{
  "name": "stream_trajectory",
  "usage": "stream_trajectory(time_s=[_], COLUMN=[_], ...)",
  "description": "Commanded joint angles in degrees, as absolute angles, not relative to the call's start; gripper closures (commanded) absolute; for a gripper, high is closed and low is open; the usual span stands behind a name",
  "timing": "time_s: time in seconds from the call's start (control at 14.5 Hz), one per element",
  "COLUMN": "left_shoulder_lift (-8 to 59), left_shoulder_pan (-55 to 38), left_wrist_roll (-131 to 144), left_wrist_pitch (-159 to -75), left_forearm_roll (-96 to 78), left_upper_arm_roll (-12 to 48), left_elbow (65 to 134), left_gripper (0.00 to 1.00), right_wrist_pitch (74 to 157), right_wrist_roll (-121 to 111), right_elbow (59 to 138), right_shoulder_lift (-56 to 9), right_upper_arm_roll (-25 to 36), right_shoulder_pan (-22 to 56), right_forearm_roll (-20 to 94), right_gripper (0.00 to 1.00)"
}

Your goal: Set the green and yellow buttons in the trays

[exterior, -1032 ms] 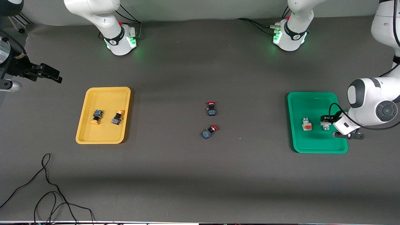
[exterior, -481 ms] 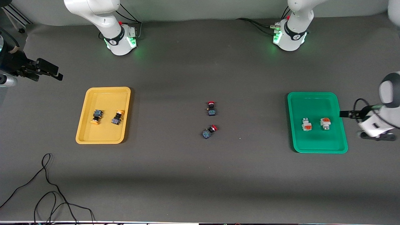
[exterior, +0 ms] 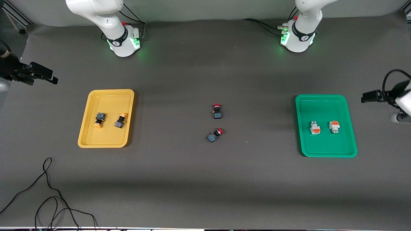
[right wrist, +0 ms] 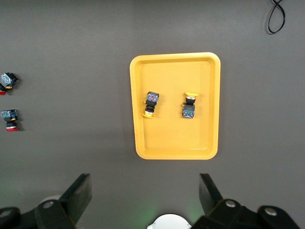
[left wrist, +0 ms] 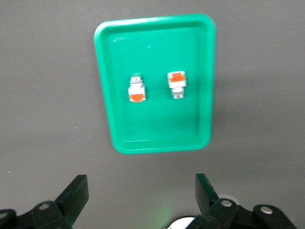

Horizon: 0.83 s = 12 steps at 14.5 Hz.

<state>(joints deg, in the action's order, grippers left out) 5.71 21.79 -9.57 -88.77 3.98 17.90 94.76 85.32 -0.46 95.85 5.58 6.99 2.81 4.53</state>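
Two black-bodied buttons with orange-yellow caps (exterior: 99, 120) (exterior: 121, 120) lie in the yellow tray (exterior: 109, 99). They also show in the right wrist view (right wrist: 151, 103) (right wrist: 189, 106), in that tray (right wrist: 176, 71). Two white-grey buttons with orange blocks (exterior: 315, 127) (exterior: 334, 126) lie in the green tray (exterior: 324, 106), and also show in the left wrist view (left wrist: 137, 89) (left wrist: 177, 83) (left wrist: 157, 43). My left gripper (exterior: 378, 108) (left wrist: 142, 195) is open and empty, raised over the table beside the green tray. My right gripper (exterior: 30, 80) (right wrist: 145, 195) is open and empty, raised off the yellow tray's end.
Two black buttons with red caps (exterior: 217, 111) (exterior: 215, 135) lie at mid-table between the trays; they also show in the right wrist view (right wrist: 6, 82) (right wrist: 9, 119). A black cable (exterior: 48, 192) loops on the table nearer the front camera than the yellow tray.
My left gripper has drawn up and away from the green tray toward its end of the table, leaving the second white-grey button uncovered. My right gripper has drifted slightly outward.
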Motion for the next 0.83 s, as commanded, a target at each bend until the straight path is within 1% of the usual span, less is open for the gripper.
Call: stream_trajectory(time_s=[0.0, 0.14, 0.28, 0.41, 0.76], left_shoulder_lift=[1.5, 0.27, -0.26, -0.09, -0.18], left_shoulder_pan=[13.57, 6.19, 2.12, -0.6, -1.14], left_wrist_roll=[-7.31, -4.93, -2.38, -2.11, -2.11], left_wrist_pitch=[-86.84, -85.78, -85.43, -83.42, -83.06], left_forearm_roll=[2.55, 2.37, 0.54, 0.09, -0.7], left_upper_arm_roll=[12.94, 8.02, 5.02, 3.35, 2.9], left_elbow=[95.98, 95.71, 95.02, 93.17, 92.55], left_gripper=[0.0, 0.0, 0.0, 0.0, 0.0], right_wrist_pitch=[84.29, 84.29, 83.85, 80.95, 80.95], right_wrist_roll=[-1.76, -1.58, -1.67, -2.72, -2.99], right_elbow=[94.13, 92.56, 92.19, 92.11, 91.93], right_shoulder_lift=[4.57, 3.79, 4.12, 4.48, 4.48], right_upper_arm_roll=[7.29, 7.38, 7.47, 7.47, 7.29], right_shoulder_pan=[2.28, 2.29, 2.29, 2.29, 2.81], right_forearm_roll=[5.19, 4.66, 4.22, 3.96, 3.34], right_gripper=[0.0, 0.0, 0.0, 0.0, 0.0])
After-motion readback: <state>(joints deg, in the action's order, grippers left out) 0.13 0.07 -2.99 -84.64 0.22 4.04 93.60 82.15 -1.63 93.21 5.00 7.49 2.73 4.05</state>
